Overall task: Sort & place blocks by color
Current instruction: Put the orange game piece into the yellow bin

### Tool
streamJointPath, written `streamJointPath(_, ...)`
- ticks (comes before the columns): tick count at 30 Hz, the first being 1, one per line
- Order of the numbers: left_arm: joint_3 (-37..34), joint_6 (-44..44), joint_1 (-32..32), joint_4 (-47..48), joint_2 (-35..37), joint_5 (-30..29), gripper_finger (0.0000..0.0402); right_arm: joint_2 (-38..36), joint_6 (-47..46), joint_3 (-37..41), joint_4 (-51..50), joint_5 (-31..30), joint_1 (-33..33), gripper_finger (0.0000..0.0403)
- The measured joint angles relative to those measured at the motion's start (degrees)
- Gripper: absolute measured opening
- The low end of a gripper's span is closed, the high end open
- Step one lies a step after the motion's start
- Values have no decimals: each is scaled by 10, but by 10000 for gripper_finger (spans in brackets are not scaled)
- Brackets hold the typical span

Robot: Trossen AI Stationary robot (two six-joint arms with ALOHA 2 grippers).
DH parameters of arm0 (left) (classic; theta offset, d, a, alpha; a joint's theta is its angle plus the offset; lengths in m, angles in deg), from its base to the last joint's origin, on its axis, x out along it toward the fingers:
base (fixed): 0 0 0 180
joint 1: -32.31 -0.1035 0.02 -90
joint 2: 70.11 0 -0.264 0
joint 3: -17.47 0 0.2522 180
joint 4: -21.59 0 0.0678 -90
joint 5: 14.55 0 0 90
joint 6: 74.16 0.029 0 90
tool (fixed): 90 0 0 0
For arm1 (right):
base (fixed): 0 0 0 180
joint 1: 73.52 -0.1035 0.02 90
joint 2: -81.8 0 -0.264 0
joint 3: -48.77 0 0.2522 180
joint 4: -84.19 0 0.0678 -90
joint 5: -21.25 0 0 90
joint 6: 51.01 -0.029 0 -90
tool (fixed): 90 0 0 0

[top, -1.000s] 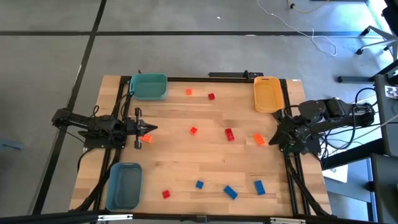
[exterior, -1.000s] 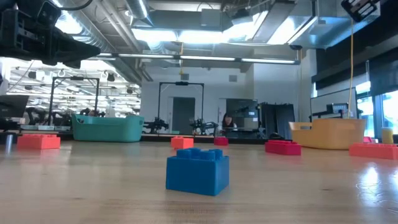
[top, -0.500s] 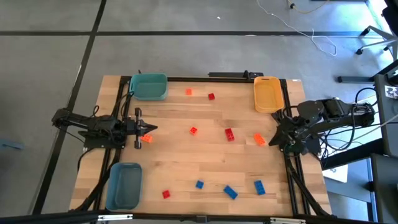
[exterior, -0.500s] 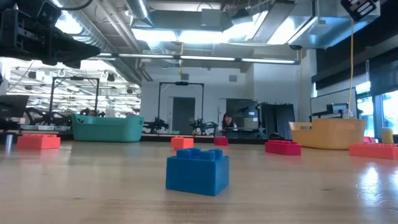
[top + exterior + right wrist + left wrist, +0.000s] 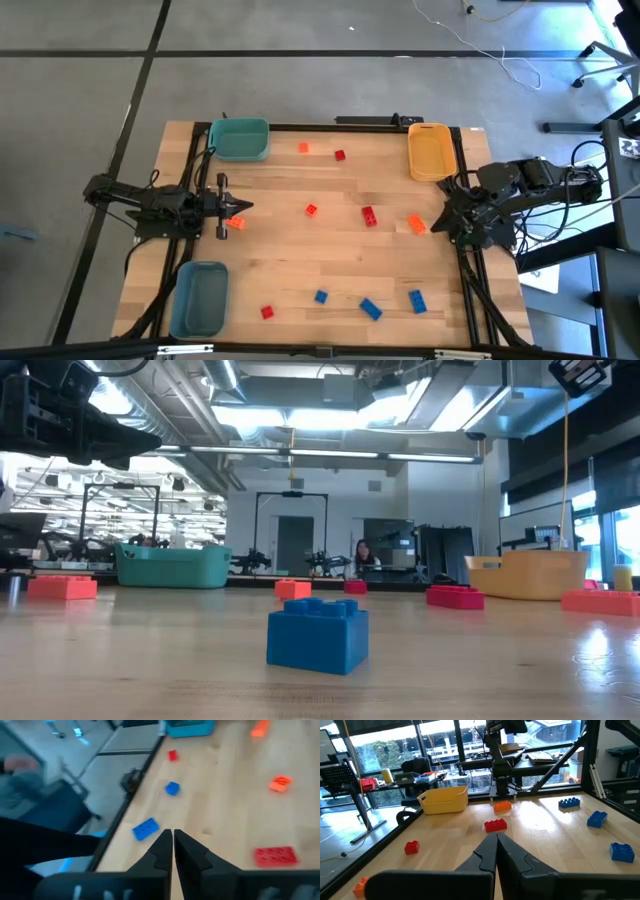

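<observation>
Blocks lay scattered on the tabletop [image 5: 340,255] while both arms waited at its side edges.

The left gripper [image 5: 236,208] hung over the left edge, its jaws pressed together and holding nothing; the right gripper [image 5: 440,226] sat at the right edge, jaws likewise closed and empty, just beside an orange block [image 5: 416,224]. Red blocks [image 5: 369,215] and orange ones were spread across the middle and far edge, and blue blocks [image 5: 370,309] lay along the near edge. The teal bin [image 5: 240,139] stood at the far left corner, the yellow bin [image 5: 432,150] at the far right, and the grey-blue bin [image 5: 200,298] at the near left.
</observation>
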Motion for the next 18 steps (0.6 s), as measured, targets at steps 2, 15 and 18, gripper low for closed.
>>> streamJointPath(2, 0, 0, 0, 0, 0, 0, 0, 6, 0, 0, -11, -41, 0, 21)
streamJointPath(15, 0, 0, 0, 0, 0, 0, 0, 121, -180, 1, -31, -211, 0, 105)
streamJointPath(18, 0, 0, 0, 0, 0, 0, 0, 148, -187, 1, -30, -218, 0, 132)
